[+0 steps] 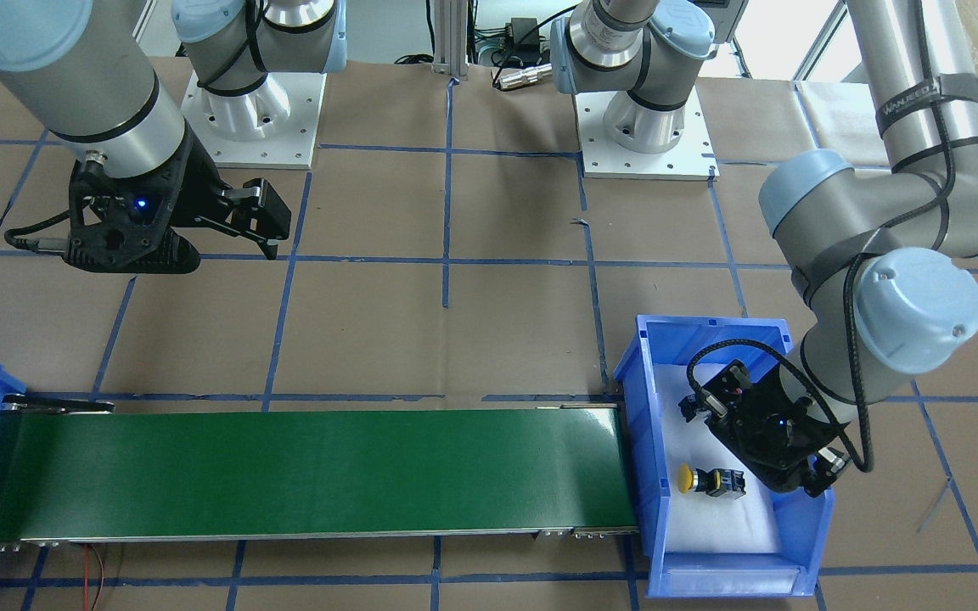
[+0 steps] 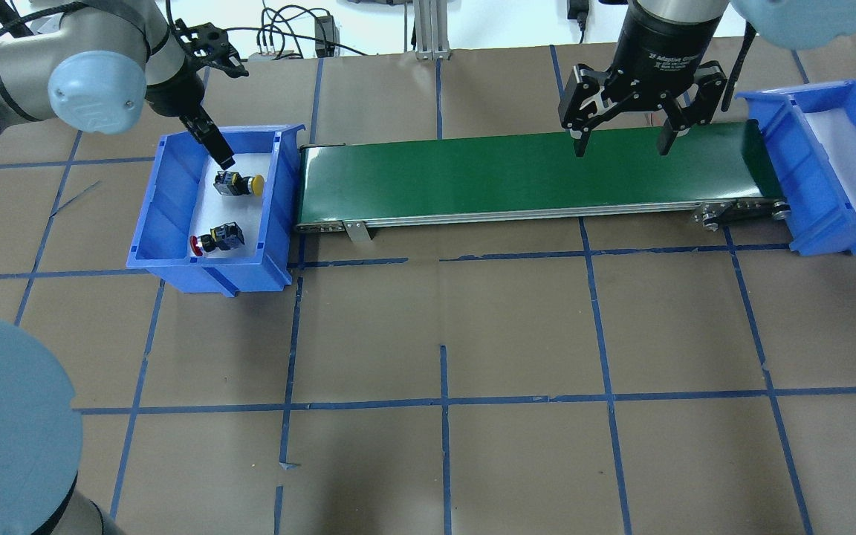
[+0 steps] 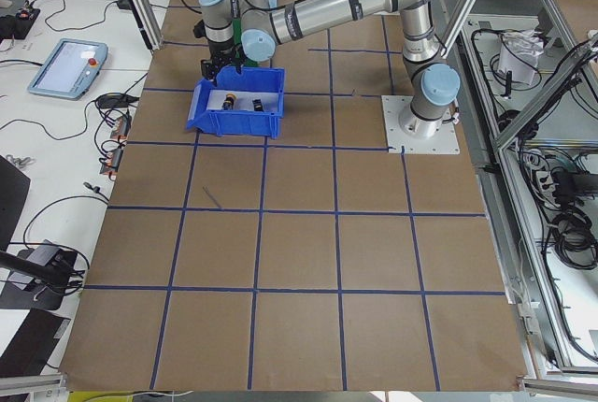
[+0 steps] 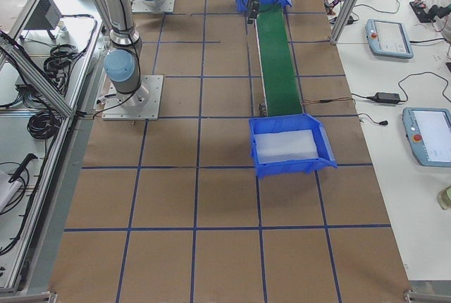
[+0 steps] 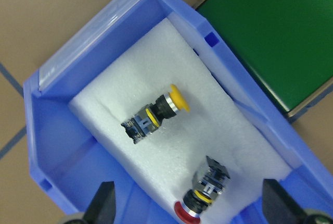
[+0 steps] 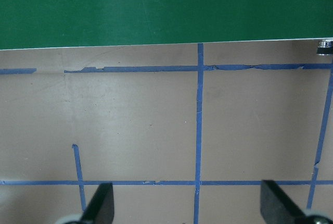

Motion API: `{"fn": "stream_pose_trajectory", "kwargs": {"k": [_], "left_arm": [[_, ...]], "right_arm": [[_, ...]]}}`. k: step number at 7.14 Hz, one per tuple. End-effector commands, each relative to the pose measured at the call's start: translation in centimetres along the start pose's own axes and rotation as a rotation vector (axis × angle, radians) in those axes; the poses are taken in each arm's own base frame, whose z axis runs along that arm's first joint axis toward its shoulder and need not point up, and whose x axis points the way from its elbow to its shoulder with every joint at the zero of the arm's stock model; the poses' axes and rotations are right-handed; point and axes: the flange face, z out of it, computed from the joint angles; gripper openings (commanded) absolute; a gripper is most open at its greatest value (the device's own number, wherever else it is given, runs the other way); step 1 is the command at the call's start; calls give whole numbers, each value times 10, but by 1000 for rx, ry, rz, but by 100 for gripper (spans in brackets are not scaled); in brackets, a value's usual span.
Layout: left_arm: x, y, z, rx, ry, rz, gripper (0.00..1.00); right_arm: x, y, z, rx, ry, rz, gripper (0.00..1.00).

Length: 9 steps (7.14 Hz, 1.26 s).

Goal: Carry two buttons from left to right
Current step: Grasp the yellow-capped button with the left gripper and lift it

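Observation:
The yellow button [image 2: 240, 183] and the red button [image 2: 215, 240] lie on their sides on white foam in the left blue bin [image 2: 168, 215]. Both show in the left wrist view, yellow [image 5: 156, 113] and red [image 5: 204, 198]. My left gripper [image 5: 190, 208] is open and empty, hovering over the bin with its fingers well above the buttons. In the front view the left gripper [image 1: 758, 441] hides the red button; the yellow button [image 1: 710, 481] lies beside it. My right gripper [image 2: 621, 148] is open and empty above the bare board beside the green conveyor belt [image 2: 472, 174].
A second blue bin [image 2: 785, 163] with white foam stands at the belt's right end. The table is brown board with a blue tape grid. The right wrist view shows the belt's edge [image 6: 156, 10] and bare board. Both arm bases stand behind the belt.

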Motion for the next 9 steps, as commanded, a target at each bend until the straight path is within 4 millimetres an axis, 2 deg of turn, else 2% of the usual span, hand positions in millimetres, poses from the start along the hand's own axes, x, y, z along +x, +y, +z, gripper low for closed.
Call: {"fn": "stream_pose_trajectory", "kwargs": {"k": [1,2,3,4,5,6,7,8,9], "left_arm": [[-19,-13,53,-14,39,244,100],[-20,-13,80,-26,79,310,100],[-16,-11,95,-33,108,319,100],[-11,-6,103,-41,130,322,100],[-10,-5,105,-42,133,319,96],[-11,-5,110,-45,137,319,67],[-14,-6,106,-44,126,313,36],[-19,-6,102,-38,104,304,15],[-21,-6,92,-31,82,280,9]], "right_arm": [[1,0,1,-1,0,2,100],[1,0,1,-3,0,2,100],[1,0,1,-3,0,2,100],[2,0,2,-4,0,3,100],[2,0,3,-6,0,3,100],[2,0,3,-6,0,3,100],[2,0,3,-6,0,3,100],[2,0,2,-6,0,3,100],[2,0,2,-4,0,3,100]]}}
